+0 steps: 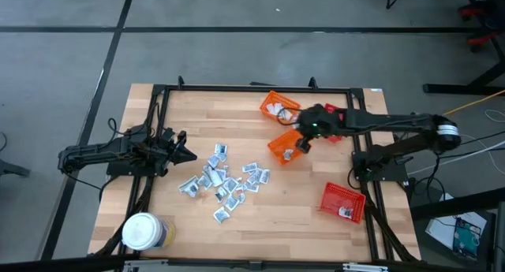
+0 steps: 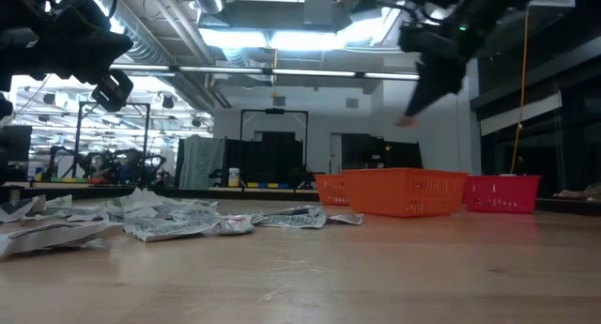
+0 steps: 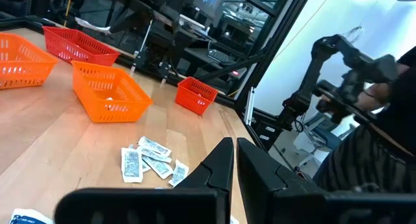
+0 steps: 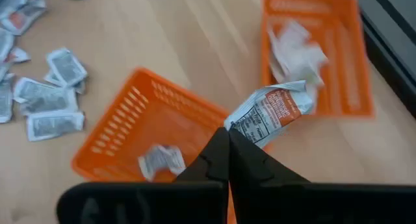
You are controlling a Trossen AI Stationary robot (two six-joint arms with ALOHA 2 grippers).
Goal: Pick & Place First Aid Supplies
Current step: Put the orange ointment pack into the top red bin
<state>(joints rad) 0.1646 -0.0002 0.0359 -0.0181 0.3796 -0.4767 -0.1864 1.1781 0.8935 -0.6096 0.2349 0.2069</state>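
Observation:
The first aid supplies are small silvery sachets, several of them in a loose pile (image 1: 225,181) lying flat on the wooden table between the arms. My right gripper (image 4: 227,138) is shut on one sachet (image 4: 270,113) with red print, above the nearer orange basket (image 1: 286,146). One sachet (image 4: 162,160) lies in that basket. More sachets (image 4: 296,49) lie in the farther orange basket (image 1: 278,106). My left gripper (image 1: 188,154) waits shut at the table's left side, beside the pile, touching nothing. My right gripper pinches the red-printed sachet by its lower edge (image 4: 239,128) between the two fingertips, coming from above. The sachet is crumpled and lifted clear, sticking out beyond the fingertips over the rim of the nearer orange basket (image 4: 149,136).
A red basket (image 1: 343,201) with a packet stands near the table's right near corner; another red basket (image 1: 335,114) sits partly under my right arm. A white-lidded jar (image 1: 142,231) stands at the near left corner. A black frame (image 1: 158,95) rings the table.

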